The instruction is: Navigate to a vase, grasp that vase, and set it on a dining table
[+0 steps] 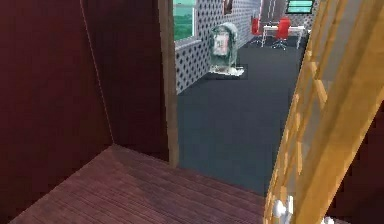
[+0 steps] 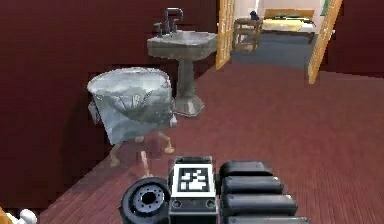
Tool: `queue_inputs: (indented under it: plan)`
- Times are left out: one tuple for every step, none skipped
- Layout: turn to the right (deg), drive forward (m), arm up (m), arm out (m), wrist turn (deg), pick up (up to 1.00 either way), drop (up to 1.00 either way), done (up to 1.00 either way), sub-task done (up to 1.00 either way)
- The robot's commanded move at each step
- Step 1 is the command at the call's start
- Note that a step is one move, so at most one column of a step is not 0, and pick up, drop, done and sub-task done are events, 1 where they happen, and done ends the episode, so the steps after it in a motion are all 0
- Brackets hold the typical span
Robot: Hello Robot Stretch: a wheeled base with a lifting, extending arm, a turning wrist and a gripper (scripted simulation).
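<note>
At the arm side view's bottom edge, the tool [image 2: 146, 203] is showing as a dark round body just left of a white square with black marks [image 2: 195, 180], lying close against the blocky black arm [image 2: 255, 192]. Its far end is too indistinct to make out, so it cannot be told whether it is holding anything. Judging by that tucked posture, the arm is being carried compactly for driving rather than for reaching.

Just beyond it, a grey crumpled-looking boxy seat on pinkish legs [image 2: 130, 105] is standing by the dark red wall [image 2: 40, 90]. A grey-green pedestal washbasin [image 2: 183, 48] with a dark tap [image 2: 172, 17] is standing farther out. Both are hugging the wall, leaving the reddish plank floor [image 2: 280, 120] free as a path.

In the forward view, a yellow wooden door [image 1: 325, 120] is standing ajar at the right, giving onto a dark blue floor [image 1: 230, 120]. Across that floor, a pale greenish-white upright object [image 1: 226, 50] is standing just beside the dotted wall [image 1: 195, 55]. It may be the vase, though its shape is too small to be sure. Past it, red chairs [image 1: 283, 30] are standing around a white tabletop [image 1: 268, 32], probably the dining table. The robot is most likely navigating, with the grasp not yet begun.
</note>
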Motion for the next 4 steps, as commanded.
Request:
queue_inputs:
  plan:
    - [0.0, 0.75, 0.0, 0.0, 0.0, 0.0, 0.0, 0.0, 0.0]
    - [21.0, 0.0, 0.0, 0.0, 0.0, 0.0, 0.0, 0.0, 0.0]
    - [0.0, 1.0, 0.0, 0.0, 0.0, 0.0, 0.0, 0.0, 0.0]
    - [0.0, 1.0, 0.0, 0.0, 0.0, 0.0, 0.0, 0.0, 0.0]
